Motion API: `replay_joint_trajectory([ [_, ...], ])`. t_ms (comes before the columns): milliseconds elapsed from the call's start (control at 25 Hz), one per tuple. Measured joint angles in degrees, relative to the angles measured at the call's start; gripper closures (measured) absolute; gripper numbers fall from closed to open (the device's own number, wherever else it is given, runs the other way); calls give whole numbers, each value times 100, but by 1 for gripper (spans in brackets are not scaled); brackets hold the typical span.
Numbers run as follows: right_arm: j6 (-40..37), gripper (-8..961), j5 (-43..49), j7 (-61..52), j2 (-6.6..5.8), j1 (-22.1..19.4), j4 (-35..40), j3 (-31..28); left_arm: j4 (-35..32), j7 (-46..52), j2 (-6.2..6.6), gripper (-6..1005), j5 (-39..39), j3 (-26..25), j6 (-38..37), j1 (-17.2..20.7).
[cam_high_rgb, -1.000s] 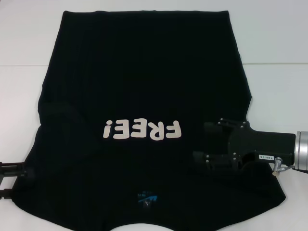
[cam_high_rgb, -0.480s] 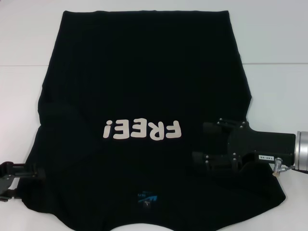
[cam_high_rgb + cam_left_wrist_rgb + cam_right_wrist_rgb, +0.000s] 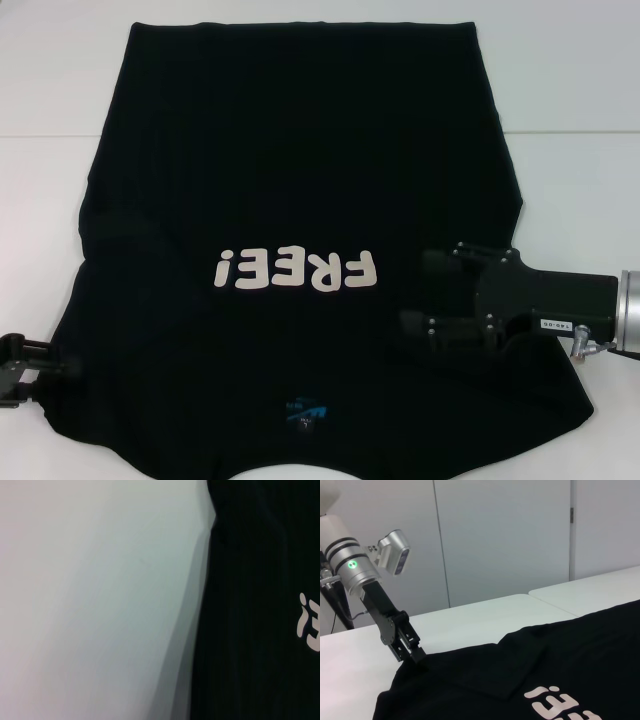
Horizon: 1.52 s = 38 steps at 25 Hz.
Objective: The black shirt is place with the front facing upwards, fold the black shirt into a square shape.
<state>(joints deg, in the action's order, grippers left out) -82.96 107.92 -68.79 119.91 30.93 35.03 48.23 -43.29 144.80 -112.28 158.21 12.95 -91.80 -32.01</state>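
A white table (image 3: 50,90) fills the head view, its bare surface showing along the top edge and down both sides of the frame. The black shirt (image 3: 300,170) lies spread flat across it, covering the centre from top to bottom, white "FREE!" lettering (image 3: 296,270) just below the middle and a small blue neck label (image 3: 303,414) near the lower edge.

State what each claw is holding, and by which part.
Cannot be told: the left claw meets the black shirt at its left shoulder edge; the right claw lies over its right side.
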Motion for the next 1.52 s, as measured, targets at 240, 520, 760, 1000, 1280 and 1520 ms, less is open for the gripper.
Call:
replay_joint_trajectory([
  [240,-30,34,0,-76,-10,-5,21,0,6,-10,0,419,-29,14,20,6],
  [520,-3,36,-13,-139,-12,-8,14,-17,4,-58,18,707,-31,19,21,-5],
  [760,-15,38,-17,-724,-44,-9,92,-80,14,-67,25,955,-29,67,2,-26],
  [1000,-509,39,334,-4007,-642,59,658,-97,2,-197,65,997,-41,42,-110,-59],
  [1280,-1044,39,1425,-7175,-1385,275,715,-290,-3,-480,93,997,-45,9,-171,-99],
  [1520,-1443,40,2935,-7578,-1415,429,916,-834,-4,-610,106,996,-63,28,-216,-163],
])
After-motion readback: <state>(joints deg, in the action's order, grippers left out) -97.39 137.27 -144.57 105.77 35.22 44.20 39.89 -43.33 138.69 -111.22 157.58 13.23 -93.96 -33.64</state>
